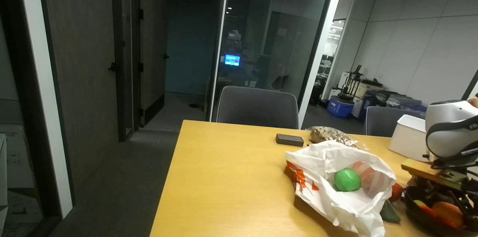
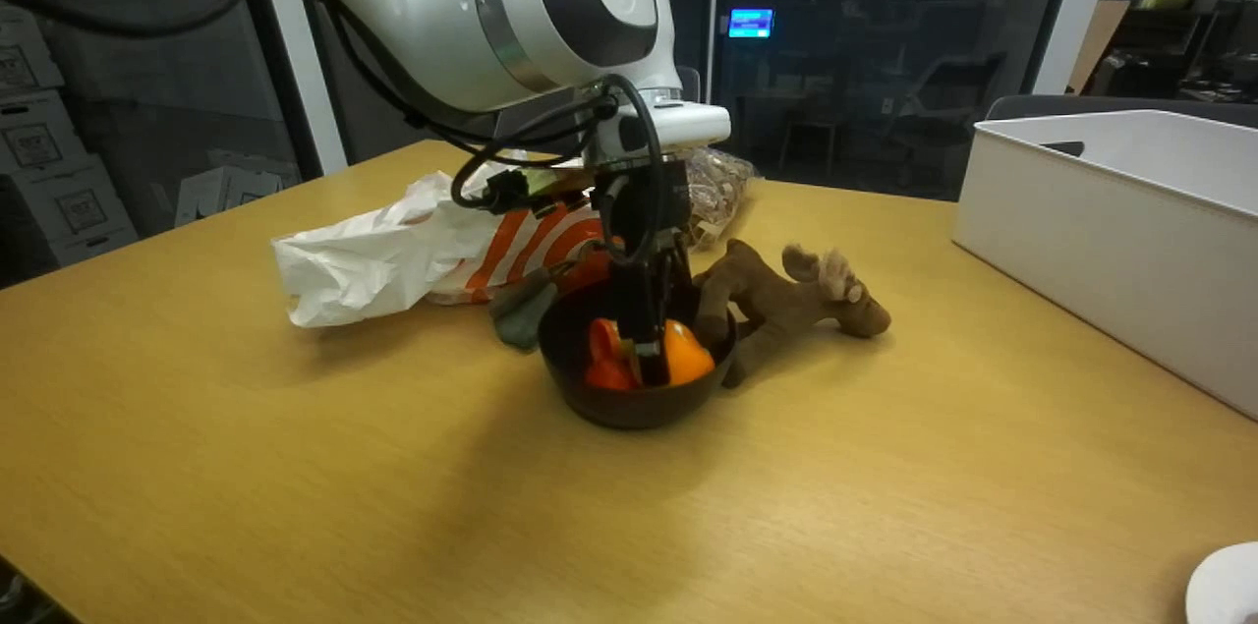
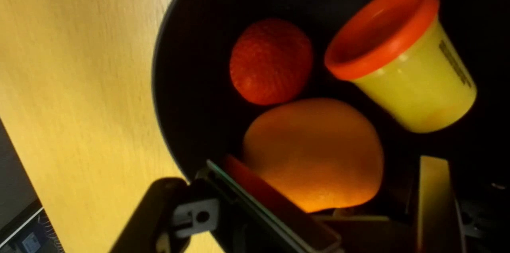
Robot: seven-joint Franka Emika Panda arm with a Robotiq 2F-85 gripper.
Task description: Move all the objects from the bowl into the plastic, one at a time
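In the wrist view, we located the orange fruit (image 3: 314, 145) in the bowl (image 3: 187, 85), at five o'clock from the red ball (image 3: 271, 61). The gripper (image 3: 328, 163) stood wide astride it, the fruit clamped; contact at eight o'clock was too dark to see. We judged the fruit light, smooth, firm, best clasped mid-body.

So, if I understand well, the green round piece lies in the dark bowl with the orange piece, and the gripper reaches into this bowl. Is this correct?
No: the green round piece lies in the white plastic bag, as an exterior view shows. The rest holds: the orange piece is in the dark bowl, and the gripper reaches into it.
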